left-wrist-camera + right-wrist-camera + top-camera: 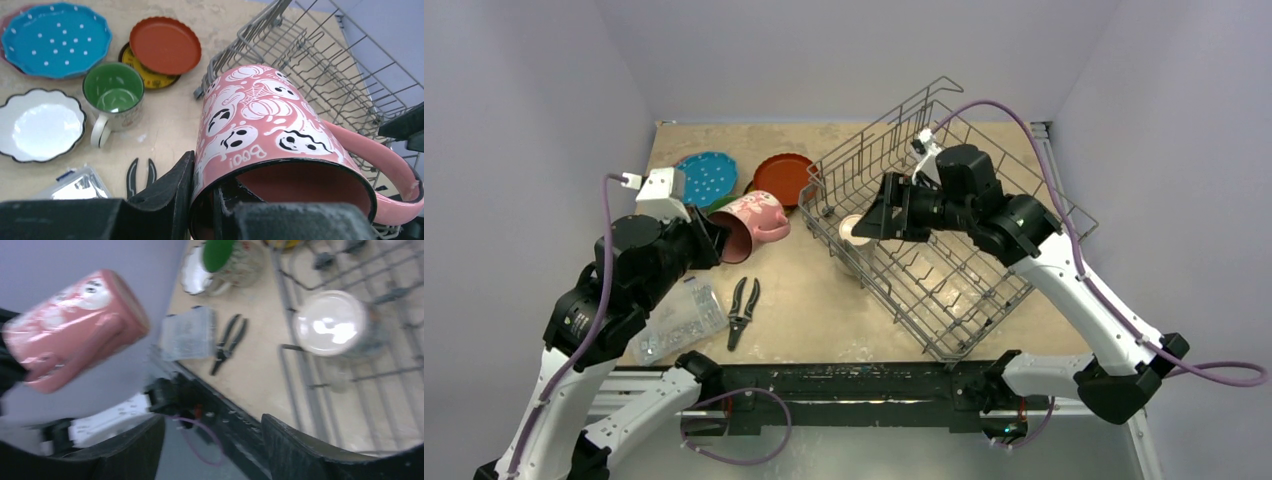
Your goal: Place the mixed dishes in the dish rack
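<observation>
My left gripper is shut on the rim of a pink mug with white ghosts, one finger outside the rim and one inside. It holds the mug on its side above the table, just left of the grey wire dish rack. My right gripper is open and empty, hovering over the rack's left part. A small beige cup sits in the rack and also shows in the right wrist view. A blue dotted plate, a red-orange plate on a yellow one, a cream mug with green inside and a white fluted bowl lie on the table.
Black-handled pliers and a clear box of metal parts lie near the front left. The rack's raised wire handle stands at the back. Grey walls close in both sides.
</observation>
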